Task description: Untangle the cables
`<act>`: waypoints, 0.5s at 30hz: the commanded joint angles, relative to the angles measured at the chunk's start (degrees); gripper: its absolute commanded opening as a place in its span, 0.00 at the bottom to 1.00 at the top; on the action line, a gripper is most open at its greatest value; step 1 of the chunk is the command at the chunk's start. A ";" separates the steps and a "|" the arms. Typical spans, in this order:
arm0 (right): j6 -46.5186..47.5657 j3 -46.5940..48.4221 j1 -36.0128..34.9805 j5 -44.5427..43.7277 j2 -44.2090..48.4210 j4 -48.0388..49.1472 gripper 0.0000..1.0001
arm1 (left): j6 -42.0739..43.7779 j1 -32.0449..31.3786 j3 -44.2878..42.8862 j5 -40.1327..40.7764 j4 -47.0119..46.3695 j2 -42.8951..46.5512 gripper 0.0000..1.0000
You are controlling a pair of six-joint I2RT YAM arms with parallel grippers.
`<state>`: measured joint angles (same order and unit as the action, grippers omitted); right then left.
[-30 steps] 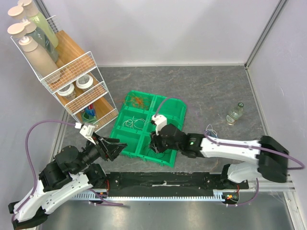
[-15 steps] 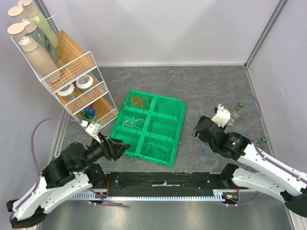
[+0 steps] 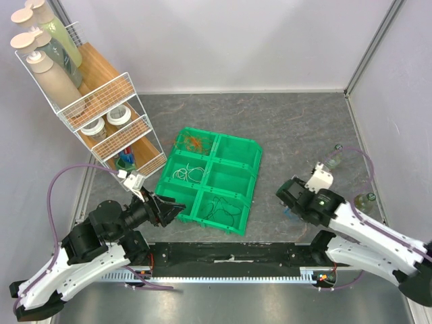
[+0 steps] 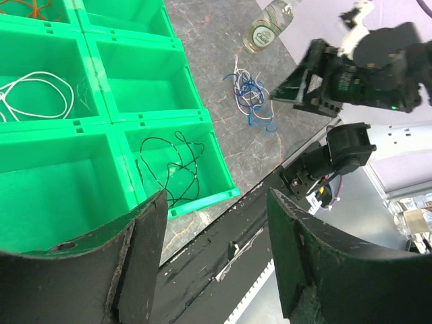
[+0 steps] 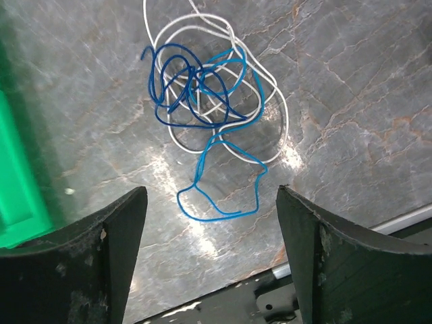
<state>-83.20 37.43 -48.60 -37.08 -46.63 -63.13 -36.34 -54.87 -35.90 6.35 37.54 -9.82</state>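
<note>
**Change.** One second ago the right end effector was low over the tray, part closed, at the compartment at the tray's 5 o'clock. It has since swung clear of the tray and now hangs over the worktop, at 4 o'clock from the tray. Its jaws have spread wide and hold nothing.

**Result.** The black cable now lies loose and alone in that 5 o'clock compartment. The white cable occupies the 9 o'clock compartment and the orange cable the 11 o'clock one. Three cables are therefore judged sorted.

**Remaining work.** The tangle, dark blue, light blue and white strands knotted together, lies on the worktop directly below the right end effector, between its fingers but not touched.

**Left arm.** The left end effector stands open and empty at the tray's 7 o'clock edge, little changed.
</note>
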 commanded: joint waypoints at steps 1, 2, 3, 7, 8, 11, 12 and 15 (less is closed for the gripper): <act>12.42 -0.17 0.96 2.70 -10.21 7.67 0.85 | -2.16 -0.15 -0.05 -0.90 -2.30 0.59 0.66; 14.45 0.44 1.14 3.59 -13.02 8.37 0.86 | -2.25 -0.23 0.04 -0.90 -2.30 0.86 0.66; 16.03 0.71 1.31 4.20 -15.05 9.60 0.86 | -2.16 -0.15 0.04 -0.73 -2.30 1.03 0.66; 23.41 -3.23 5.43 16.73 -21.20 25.47 0.86 | -1.98 -0.15 0.04 -0.73 -2.30 0.60 0.66; 23.95 -3.85 6.75 20.34 -22.70 28.04 0.84 | -1.98 -0.23 -0.05 -0.72 -2.30 0.60 0.66; 24.05 -3.51 7.20 24.85 -26.66 30.96 0.59 | -2.25 -0.24 -0.14 -0.90 -2.03 1.29 0.66; 23.96 -3.68 7.12 26.17 -27.54 31.75 0.54 | -2.33 -0.24 -0.14 -0.73 -2.03 1.73 0.66; 24.14 -3.77 6.94 28.11 -27.64 32.55 0.41 | -2.69 -0.24 0.22 -0.20 -2.03 3.14 0.66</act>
<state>-60.55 34.59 -41.50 -16.53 -72.88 -36.40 -36.86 -54.87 -35.90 5.85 37.52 -8.51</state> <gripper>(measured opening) 0.482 0.665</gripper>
